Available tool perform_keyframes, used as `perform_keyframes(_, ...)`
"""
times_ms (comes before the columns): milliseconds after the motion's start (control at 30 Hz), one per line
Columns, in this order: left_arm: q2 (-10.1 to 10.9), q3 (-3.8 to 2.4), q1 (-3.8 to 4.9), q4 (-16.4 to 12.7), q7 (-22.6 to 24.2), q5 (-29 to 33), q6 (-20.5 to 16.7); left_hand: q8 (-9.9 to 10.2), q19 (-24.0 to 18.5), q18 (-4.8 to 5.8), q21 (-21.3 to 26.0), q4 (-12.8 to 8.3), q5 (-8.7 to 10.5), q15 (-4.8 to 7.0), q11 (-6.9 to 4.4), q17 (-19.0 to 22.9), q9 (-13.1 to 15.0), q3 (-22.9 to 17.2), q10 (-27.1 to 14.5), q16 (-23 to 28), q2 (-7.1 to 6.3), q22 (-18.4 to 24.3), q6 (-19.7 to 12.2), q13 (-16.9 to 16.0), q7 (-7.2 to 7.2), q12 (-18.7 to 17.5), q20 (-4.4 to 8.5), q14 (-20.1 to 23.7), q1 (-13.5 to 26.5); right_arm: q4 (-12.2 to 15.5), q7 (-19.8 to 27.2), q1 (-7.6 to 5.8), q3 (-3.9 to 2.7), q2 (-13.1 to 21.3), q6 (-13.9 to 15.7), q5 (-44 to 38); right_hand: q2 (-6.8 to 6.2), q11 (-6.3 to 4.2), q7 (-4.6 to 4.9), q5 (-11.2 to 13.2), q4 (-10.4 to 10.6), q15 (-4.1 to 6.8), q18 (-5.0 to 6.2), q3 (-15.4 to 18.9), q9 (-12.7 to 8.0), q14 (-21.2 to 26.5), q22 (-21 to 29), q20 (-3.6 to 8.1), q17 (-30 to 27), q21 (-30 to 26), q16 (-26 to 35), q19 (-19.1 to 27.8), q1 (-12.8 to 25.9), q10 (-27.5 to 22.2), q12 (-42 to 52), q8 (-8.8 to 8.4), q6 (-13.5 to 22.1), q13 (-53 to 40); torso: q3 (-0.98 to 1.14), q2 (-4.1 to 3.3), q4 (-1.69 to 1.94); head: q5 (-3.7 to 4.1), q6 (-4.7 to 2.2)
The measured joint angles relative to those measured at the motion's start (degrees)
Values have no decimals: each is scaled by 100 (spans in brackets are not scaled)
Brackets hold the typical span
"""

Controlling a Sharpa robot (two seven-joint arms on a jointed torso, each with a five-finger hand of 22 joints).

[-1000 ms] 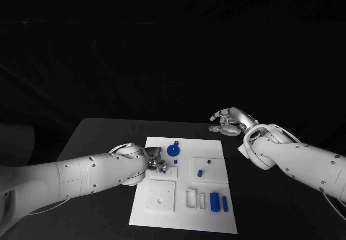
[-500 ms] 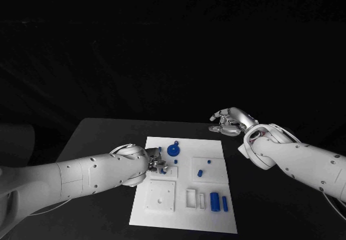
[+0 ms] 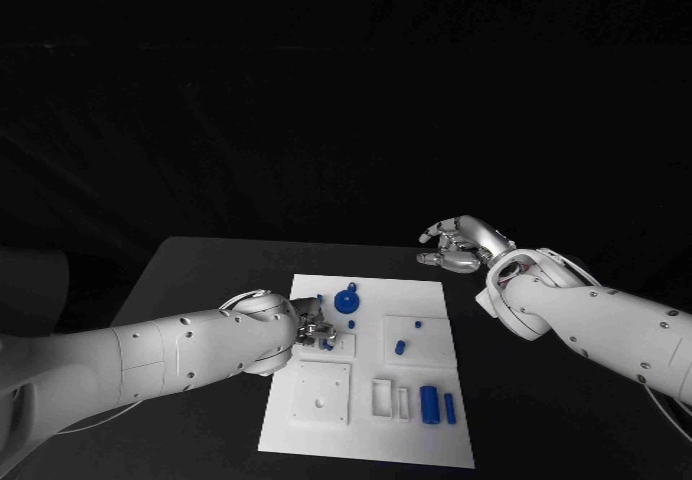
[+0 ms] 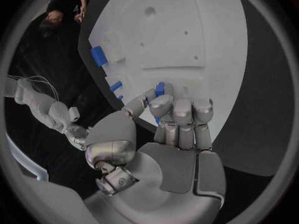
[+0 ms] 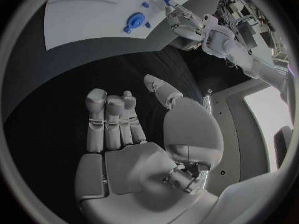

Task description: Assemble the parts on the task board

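The white task board (image 3: 368, 385) lies in the middle of the black table. My left hand (image 3: 316, 328) hovers low over the board's left side and pinches a small blue part (image 4: 160, 89) between thumb and fingers, close above the board (image 4: 187, 40). A round blue gear-like part (image 3: 346, 299) stands just beyond that hand, with a small blue peg (image 3: 352, 323) beside it. My right hand (image 3: 462, 243) is raised off the board past its far right corner, fingers apart and holding nothing (image 5: 124, 129).
Two small blue pieces (image 3: 400, 348) sit on a raised block right of centre. Two blue cylinders (image 3: 430, 402) lie near the board's front right, beside white slots (image 3: 384, 396). A square white plate (image 3: 323, 390) sits at the front left. Bare table surrounds the board.
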State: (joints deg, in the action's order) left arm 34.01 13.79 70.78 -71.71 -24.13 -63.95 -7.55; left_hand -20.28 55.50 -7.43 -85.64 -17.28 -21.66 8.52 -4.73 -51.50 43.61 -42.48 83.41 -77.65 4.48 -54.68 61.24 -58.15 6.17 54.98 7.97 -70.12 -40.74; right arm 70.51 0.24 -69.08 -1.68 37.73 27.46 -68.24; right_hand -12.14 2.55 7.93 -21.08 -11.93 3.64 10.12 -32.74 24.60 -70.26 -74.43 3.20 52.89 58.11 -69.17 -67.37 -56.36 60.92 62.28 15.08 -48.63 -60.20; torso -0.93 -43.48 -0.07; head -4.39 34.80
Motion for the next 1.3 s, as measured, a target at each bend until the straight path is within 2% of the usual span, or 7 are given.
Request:
perform_keyframes(267, 203, 1, -22, -246, 73, -17, -302, 20, -1, 0, 0, 11, 22, 0, 0, 4, 7, -12, 0, 0, 0, 0, 0, 7, 0, 0, -1, 0, -1, -4, 0, 0, 0, 18, -2, 1, 0, 0, 2, 0, 0, 0, 0, 0, 5, 0, 0, 1, 0, 0, 0, -21, 0, 0, 0, 0, 2, 6, -2, 1, 3, 0, -7)
perform_keyframes(533, 241, 1, -56, -417, 184, -21, -931, 5, -9, 0, 0, 14, 8, 1, 0, 9, 55, -16, -1, 0, -3, -5, 0, 13, -1, 0, -10, 0, -4, -4, -3, 0, 0, 27, -4, 1, 0, 0, 2, 0, 0, 0, 0, 0, 4, 0, -5, 0, 0, 0, 0, -20, 0, 0, 0, 0, 4, 5, -2, 2, 5, 4, -1)
perform_keyframes(733, 247, 1, -102, -397, 213, 25, -1229, 5, -9, 0, 0, 2, 7, 1, 1, 15, 83, -30, -1, 0, -4, -4, 1, 18, -1, 0, -10, 0, -5, -7, -5, 0, 0, 28, -8, 1, 0, 0, 2, 0, 0, 15, 0, 0, 4, -16, -4, -1, 1, 0, 0, -20, 0, 0, 1, 0, 5, 12, 0, 2, 5, -10, 8)
perform_keyframes(1300, 182, 2, -306, -165, 216, 127, -1378, 16, -10, 1, 0, 10, 20, 1, 1, 15, 91, -37, -2, 0, -12, -8, 1, 23, -1, 0, -12, 0, -13, -10, -13, 0, 0, 36, -17, 2, 0, 0, 5, 0, 0, 15, 0, 0, 3, -16, -8, -2, 1, 0, 0, -19, 0, 0, 0, 0, 10, 11, 3, 1, -3, -24, 47)
